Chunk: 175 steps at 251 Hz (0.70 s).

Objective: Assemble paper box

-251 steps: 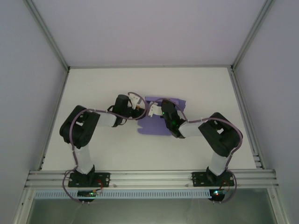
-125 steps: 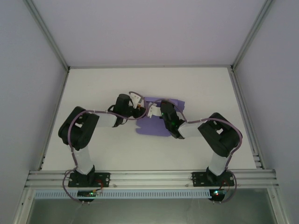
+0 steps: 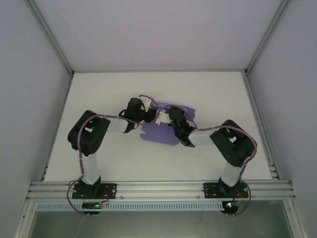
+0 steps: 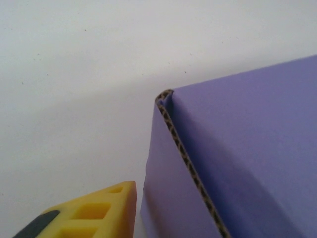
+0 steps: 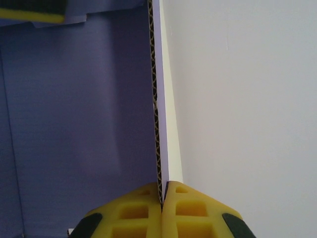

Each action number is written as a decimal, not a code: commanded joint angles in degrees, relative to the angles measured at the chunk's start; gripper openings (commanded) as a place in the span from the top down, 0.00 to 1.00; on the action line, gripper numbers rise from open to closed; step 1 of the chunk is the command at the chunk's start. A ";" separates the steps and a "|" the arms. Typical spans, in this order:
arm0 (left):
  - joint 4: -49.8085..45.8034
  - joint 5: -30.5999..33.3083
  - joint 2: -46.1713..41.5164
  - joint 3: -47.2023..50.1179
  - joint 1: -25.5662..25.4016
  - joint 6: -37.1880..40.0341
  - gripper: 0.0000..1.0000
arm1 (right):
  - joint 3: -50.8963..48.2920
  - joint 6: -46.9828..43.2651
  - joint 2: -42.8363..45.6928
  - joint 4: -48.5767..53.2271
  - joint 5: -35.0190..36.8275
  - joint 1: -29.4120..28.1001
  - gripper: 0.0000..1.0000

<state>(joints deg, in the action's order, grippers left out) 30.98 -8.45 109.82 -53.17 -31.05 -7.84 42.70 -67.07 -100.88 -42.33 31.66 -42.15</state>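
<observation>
The lavender-purple paper box (image 3: 159, 131) lies mid-table between both arms, partly folded. In the right wrist view a raised wall of the paper box (image 5: 156, 99) stands edge-on, its corrugated core showing, and my right gripper (image 5: 162, 198) is shut on its near end. My right gripper (image 3: 163, 118) sits over the box's back edge. My left gripper (image 3: 147, 110) is at the box's back left corner. In the left wrist view one yellow finger (image 4: 106, 210) stands just left of a folded box corner (image 4: 171, 106), a thin gap between them; the other finger is hidden behind the card.
White tabletop (image 3: 109, 94) surrounds the box, bounded by aluminium frame rails (image 3: 158, 187) at the near edge and white walls at the sides. A finger of the left gripper (image 5: 29, 11) shows at the top left of the right wrist view.
The left arm has moved only slightly, its gripper still at the box's back left corner. The box has shifted slightly left with the right gripper still holding its wall.
</observation>
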 commanded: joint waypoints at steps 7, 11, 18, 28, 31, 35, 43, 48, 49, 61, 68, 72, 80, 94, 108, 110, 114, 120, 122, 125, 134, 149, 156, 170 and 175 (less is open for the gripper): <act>2.20 7.30 2.52 -1.29 0.46 -1.05 0.77 | -1.21 3.90 -0.31 11.60 -6.68 -1.32 1.00; 2.25 7.43 2.56 -1.23 0.49 -1.04 0.78 | -1.17 4.14 -0.26 11.85 -6.85 -1.35 1.00; 2.04 7.94 2.75 -1.25 0.54 -1.09 0.81 | -1.10 4.69 0.00 12.13 -6.96 -1.29 1.00; 1.36 8.47 2.92 -1.42 0.38 -1.13 0.89 | -1.00 5.47 0.54 12.56 -7.19 -1.22 1.00; 1.22 8.49 2.94 -1.45 0.37 -1.17 0.91 | -1.01 5.80 0.69 12.66 -7.25 -1.17 1.00; 1.11 8.62 2.92 -1.36 0.42 -1.15 0.94 | -0.90 6.23 0.87 12.87 -7.28 -1.17 1.00; 1.21 9.02 2.86 -1.15 0.36 -1.14 1.00 | -0.90 7.39 1.47 13.11 -7.34 -1.03 1.00; 1.41 8.99 2.79 -0.92 0.33 -1.13 1.00 | -0.71 8.39 1.83 13.00 -7.13 -0.88 0.98; 1.43 8.98 2.82 -0.86 0.31 -1.09 1.00 | -0.65 8.55 1.87 12.94 -7.09 -0.86 0.97; 2.03 8.71 2.61 -0.23 0.32 -0.61 1.00 | -0.21 11.25 2.80 12.58 -5.91 -0.53 0.84; 2.34 8.66 2.29 0.27 0.34 -0.69 1.00 | -0.03 12.81 3.48 12.21 -5.07 -0.35 0.74; 2.45 8.68 2.18 0.41 0.31 -0.76 1.00 | 0.03 13.66 3.97 11.93 -4.54 -0.24 0.69; 2.51 8.56 1.83 0.84 0.32 -0.65 1.00 | 0.14 15.57 5.07 11.42 -3.47 -0.03 0.60; 2.81 7.85 0.88 1.61 0.34 -0.61 1.00 | -0.07 19.17 7.61 11.45 -1.85 0.40 0.45; 3.34 6.71 0.17 2.58 0.32 -0.58 1.00 | -0.01 23.18 10.48 13.70 -0.55 1.05 0.33; 3.37 6.61 0.03 2.66 0.32 -0.51 1.00 | -0.03 23.69 10.91 14.16 -0.48 1.22 0.32; 3.43 6.40 -0.23 2.94 0.31 -0.40 1.00 | 0.00 24.98 11.77 15.36 -0.42 1.51 0.31; 3.42 6.13 -0.56 3.21 0.34 -0.46 1.00 | -0.12 26.76 13.13 17.37 -0.66 1.92 0.29; 3.39 6.09 -0.68 3.30 0.32 -0.39 1.00 | -0.11 27.28 13.62 18.11 -0.88 2.08 0.29; 3.38 5.89 -0.82 3.40 0.37 -0.42 1.00 | -0.15 28.25 14.32 19.30 -1.35 2.28 0.27; 3.46 5.01 -1.37 3.87 0.32 0.10 1.00 | -0.13 30.74 16.45 23.18 -3.07 3.05 0.26; 4.39 3.82 -1.93 4.93 0.32 0.85 1.00 | -0.20 34.51 20.02 29.33 -8.29 4.08 0.23; 4.61 2.98 -2.14 5.31 0.35 1.39 1.00 | -0.06 35.77 21.72 32.85 -12.52 4.44 0.22; 4.78 1.66 -2.20 5.77 0.23 2.40 1.00 | -0.16 38.78 24.97 36.40 -20.43 5.37 0.18; 5.08 1.28 -2.24 5.96 0.37 2.46 1.00 | -0.04 40.29 26.03 37.12 -22.99 5.77 0.17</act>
<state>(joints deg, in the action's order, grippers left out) 36.45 -3.46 108.99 -49.15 -30.87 -7.29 42.72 -38.54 -80.77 -17.85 23.49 -37.76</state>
